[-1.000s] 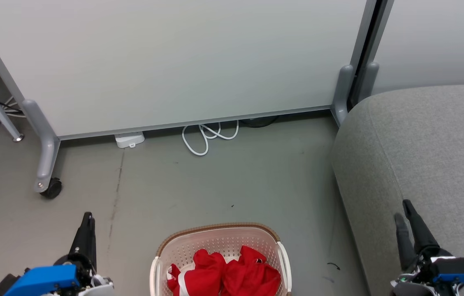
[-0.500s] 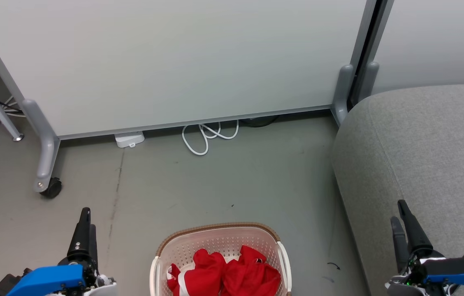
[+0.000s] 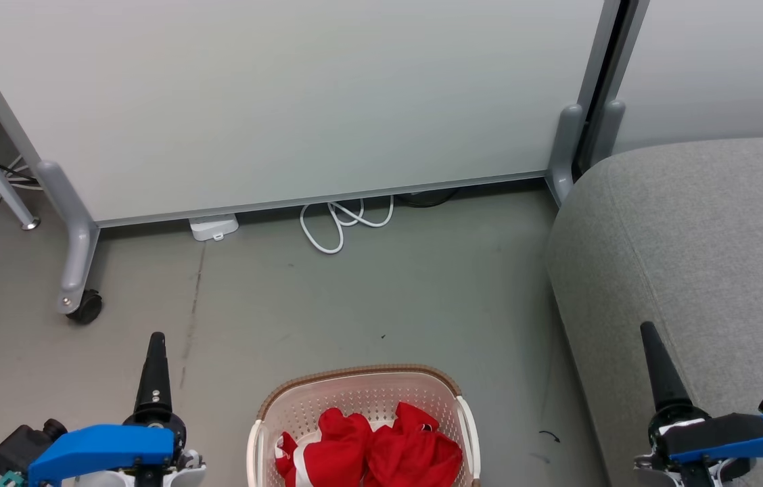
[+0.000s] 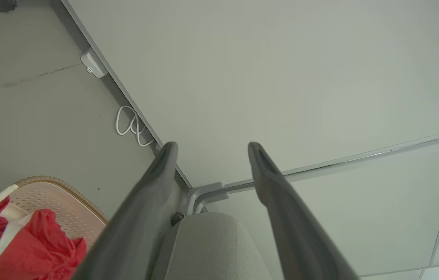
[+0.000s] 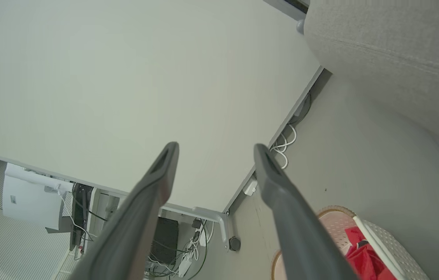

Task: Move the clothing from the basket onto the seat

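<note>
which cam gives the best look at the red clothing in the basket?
Head view: the clothing lies bunched in the basket, seen from above, though the bottom edge cuts it. Left wrist view catches a blurred corner of it at lower left. Right wrist view shows a small red scrap at the bottom.

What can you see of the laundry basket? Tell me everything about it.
The basket is cream-white plastic with perforated walls, a brown woven-look rim and white side handles. It stands upright on the grey floor, its near part cut off by the head view's bottom edge, left of the seat and apart from it. Crumpled red-and-white clothing lies inside.
</note>
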Controlling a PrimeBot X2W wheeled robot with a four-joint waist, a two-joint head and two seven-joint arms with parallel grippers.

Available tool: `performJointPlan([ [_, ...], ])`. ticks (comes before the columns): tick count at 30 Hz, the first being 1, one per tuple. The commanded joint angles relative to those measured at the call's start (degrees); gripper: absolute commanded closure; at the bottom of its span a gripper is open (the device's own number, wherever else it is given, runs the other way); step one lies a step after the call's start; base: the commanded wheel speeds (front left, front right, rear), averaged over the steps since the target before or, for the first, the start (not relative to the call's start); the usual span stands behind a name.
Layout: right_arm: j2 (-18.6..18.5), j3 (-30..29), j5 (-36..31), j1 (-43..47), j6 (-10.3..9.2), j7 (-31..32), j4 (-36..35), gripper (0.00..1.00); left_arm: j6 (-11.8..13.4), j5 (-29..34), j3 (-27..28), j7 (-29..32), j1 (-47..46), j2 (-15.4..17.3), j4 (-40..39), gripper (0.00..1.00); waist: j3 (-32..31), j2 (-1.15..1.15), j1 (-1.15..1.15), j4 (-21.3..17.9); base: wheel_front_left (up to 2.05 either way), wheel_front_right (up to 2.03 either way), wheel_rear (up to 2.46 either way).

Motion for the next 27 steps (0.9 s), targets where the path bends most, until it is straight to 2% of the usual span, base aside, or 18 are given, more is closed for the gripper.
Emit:
performJointPlan([
  [1, -0.30, 0.09, -2.53, -1.59, 0.12, -0.49, -1.21, 0.00, 0.20, 2.25, -0.44, -0.47, -1.00, 0.42, -1.13, 0.00, 0.00, 0.00, 0.00, 0.02, 0.00, 0.00, 0.00],
  [6, -0.32, 0.26, -9.79, -1.44, 0.13, -1.57, -1.73, 0.00, 0.48, 10.07, -1.22, -1.55, -0.79, 0.67, -1.50, 0.00, -0.01, 0.00, 0.00, 0.08, 0.00, 0.00, 0.00],
  [13, -0.36, 0.56, -15.97, -1.28, 0.14, -2.96, -1.93, 0.00, 0.96, 19.76, -2.62, -2.93, -0.49, 1.29, -1.83, 0.00, -0.10, 0.00, 0.00, 0.19, 0.00, 0.00, 0.00],
  [27, -0.43, 0.44, -28.82, -1.35, 0.16, -4.99, -2.18, 0.00, 0.88, 32.50, -4.61, -5.47, -0.43, 1.77, -1.98, 0.00, 0.05, 0.00, 0.00, 0.31, 0.00, 0.00, 0.00],
])
